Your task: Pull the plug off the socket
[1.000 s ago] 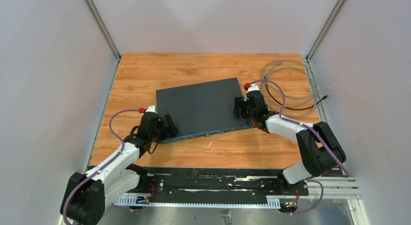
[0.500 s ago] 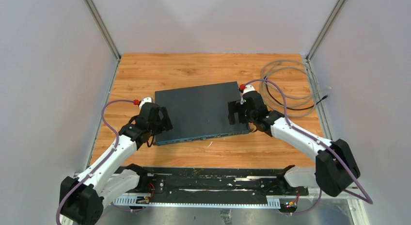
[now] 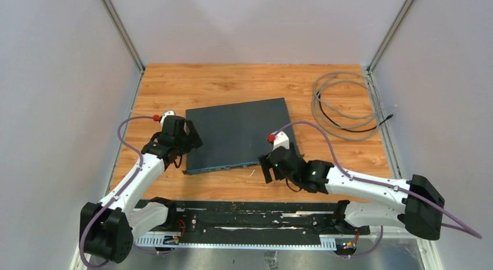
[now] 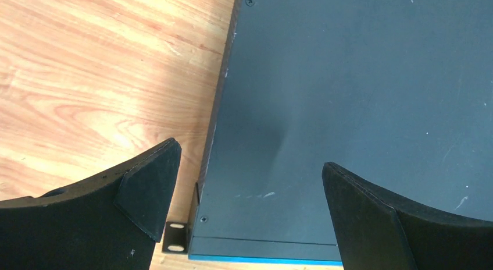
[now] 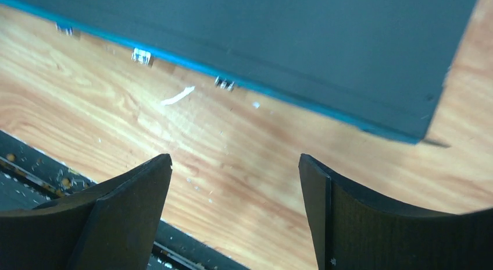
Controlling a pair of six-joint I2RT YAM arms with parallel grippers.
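My right claw (image 5: 235, 165), spread empty by the near edge of the table (image 3: 174, 84), faces the small plug (image 5: 224, 82) on the blue front of the box (image 5: 325, 43), while my left claw (image 4: 250, 156) gapes above that box without pinning it, so a nudge could slide it.

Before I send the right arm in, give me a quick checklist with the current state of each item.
1. Left gripper open: ok, straddling the left edge of the switch.
2. Right gripper open: ok, nothing between its fingers.
3. Target identified: cannot tell; only small clips show under the blue front edge.
4. Right gripper lined up on a clip: not ok, it hangs over bare table.
5. Cable coil away from both arms: ok.
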